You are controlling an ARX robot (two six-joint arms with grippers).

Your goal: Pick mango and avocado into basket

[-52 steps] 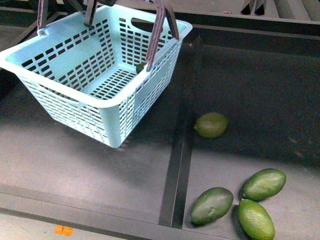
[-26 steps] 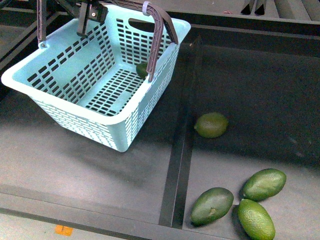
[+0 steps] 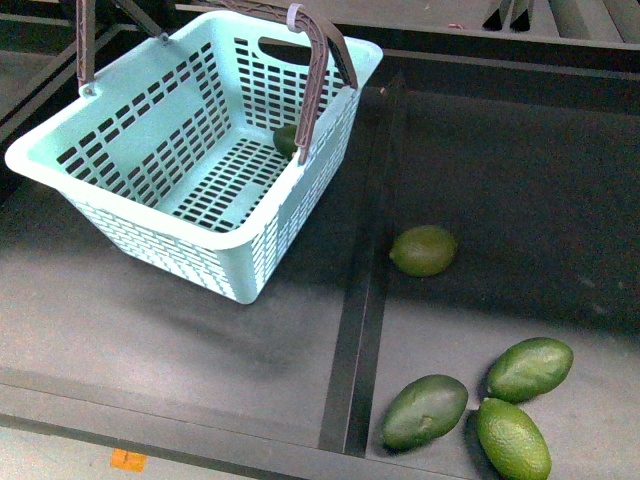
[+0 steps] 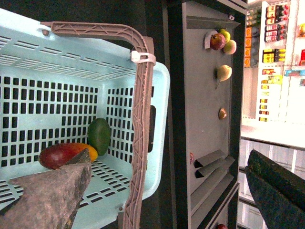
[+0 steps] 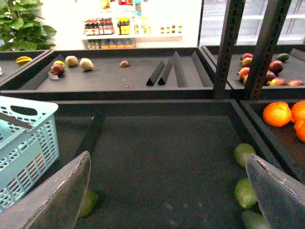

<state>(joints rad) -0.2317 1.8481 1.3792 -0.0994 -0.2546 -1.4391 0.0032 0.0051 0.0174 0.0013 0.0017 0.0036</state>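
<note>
The mint-green basket (image 3: 200, 160) stands on the dark shelf at the left, its brown handle (image 3: 318, 70) with a white tie upright. In the left wrist view the basket (image 4: 47, 86) holds a red-orange mango (image 4: 64, 155) and a dark green avocado (image 4: 99, 135) side by side. The avocado (image 3: 285, 140) also shows in the front view, behind the handle. My left gripper (image 4: 167, 195) is open and empty above the basket's rim, beside the handle (image 4: 143, 119). My right gripper (image 5: 167, 200) is open and empty over the dark shelf right of the basket (image 5: 24, 143). Neither gripper shows in the front view.
Several green oval fruits lie on the shelf right of the basket: one (image 3: 423, 250) by the divider strip (image 3: 360, 300) and three (image 3: 425, 411) (image 3: 529, 368) (image 3: 512, 438) near the front edge. Oranges (image 5: 279, 113) fill a bin at the right, and a dark post (image 5: 226, 47) stands nearby.
The basket was tilted with its front raised and now sits level, lower on the shelf. The left gripper that was at the handle has left the front view.
</note>
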